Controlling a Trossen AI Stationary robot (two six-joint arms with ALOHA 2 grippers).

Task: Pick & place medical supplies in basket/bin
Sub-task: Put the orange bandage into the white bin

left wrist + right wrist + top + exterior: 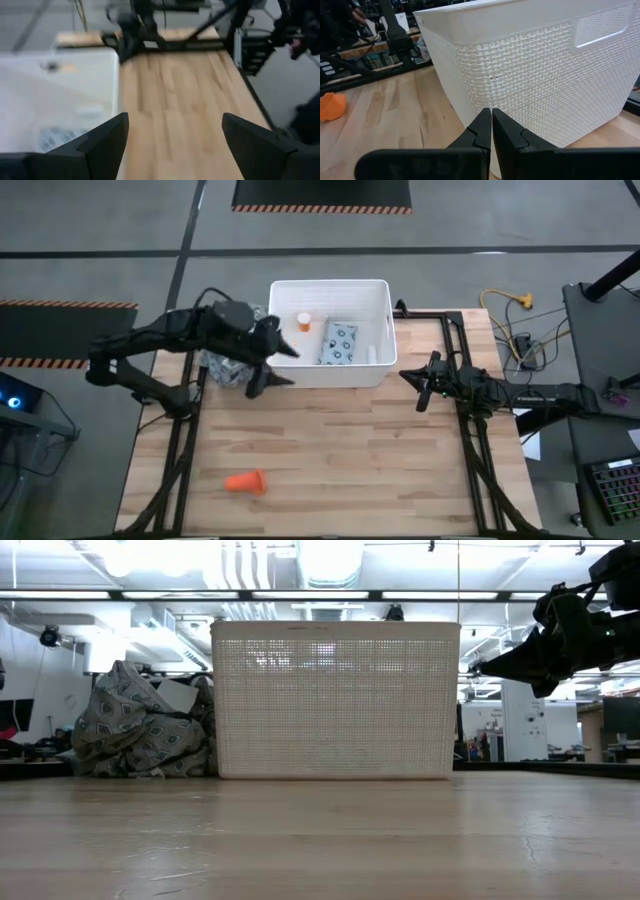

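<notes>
Beside the basket's point(330, 290) left wall, the left arm reaches in from the counter's point(330, 450) left edge, its left claw point(283, 364) hovering empty with fingers spread wide, near the cloth heap point(222, 365). At the basket's right side the right arm lies low and stretched out, its right claw point(418, 385) clenched on nothing. Inside the basket lie the packet point(339, 343) and the vial point(303, 322), while the orange piece point(245, 481) sits well apart on the near counter; no writing is legible.

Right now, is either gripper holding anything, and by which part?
Nothing is held. The left gripper is open and empty by the bin's near left corner. The right gripper has its fingers shut together on nothing, beside the bin.
</notes>
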